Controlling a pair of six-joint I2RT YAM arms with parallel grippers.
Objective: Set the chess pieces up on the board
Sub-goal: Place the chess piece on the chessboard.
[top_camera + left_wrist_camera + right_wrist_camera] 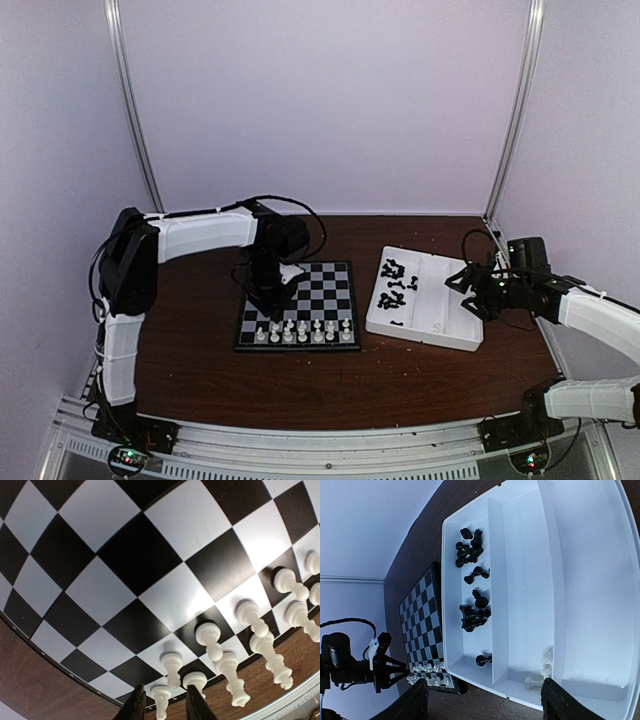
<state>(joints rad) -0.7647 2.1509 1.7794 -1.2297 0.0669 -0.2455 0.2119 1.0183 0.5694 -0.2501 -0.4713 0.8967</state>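
Three pale walls [320, 100], brown table [200, 370]; left end effector [165, 695] narrow, perhaps empty; right end effector [484, 685] wide.

Board [330, 290] corner behind left arm [268, 262]

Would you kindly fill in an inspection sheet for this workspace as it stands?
Surface: dark wooden table.
Job's things: board lies flat; white chess pieces stand in its two near rows; black chess pieces lie in one compartment of the white tray, stray white pieces in the next.
Clutter: nothing seen.
Grippers: left gripper low over the board's near rows, fingers apart either side of one standing white piece; right gripper open over the tray's end, holding nothing.
Cables: black cable loops above the left arm; second cable at the right wrist.
Surroundings: pale walls, two metal uprights.
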